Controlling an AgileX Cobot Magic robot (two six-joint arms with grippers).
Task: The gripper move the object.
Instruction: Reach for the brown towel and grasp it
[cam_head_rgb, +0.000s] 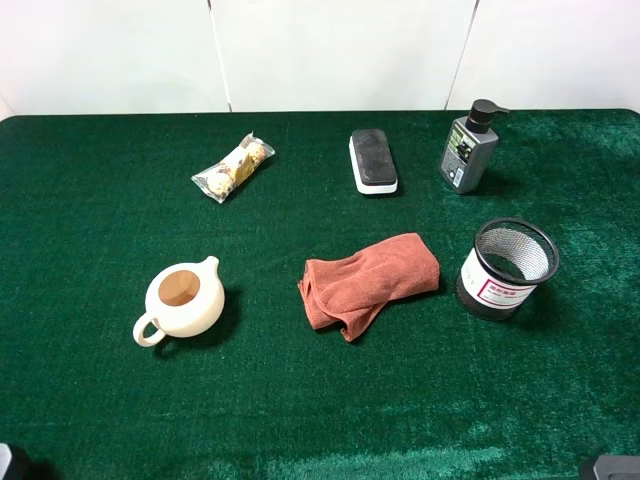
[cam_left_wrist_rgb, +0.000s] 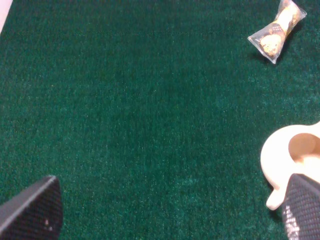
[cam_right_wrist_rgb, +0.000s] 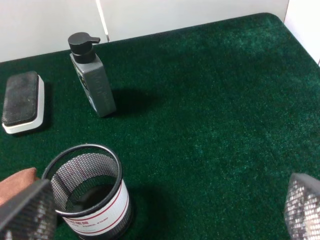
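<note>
Green felt beneath wide-parted, empty fingers.

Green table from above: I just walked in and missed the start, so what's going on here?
Nothing is being handled yet. The left gripper hangs open over the table beside the teapot, and the right gripper hangs open by the mesh cup. The folded cloth, pump bottle, eraser and snack packet lie untouched.
</note>
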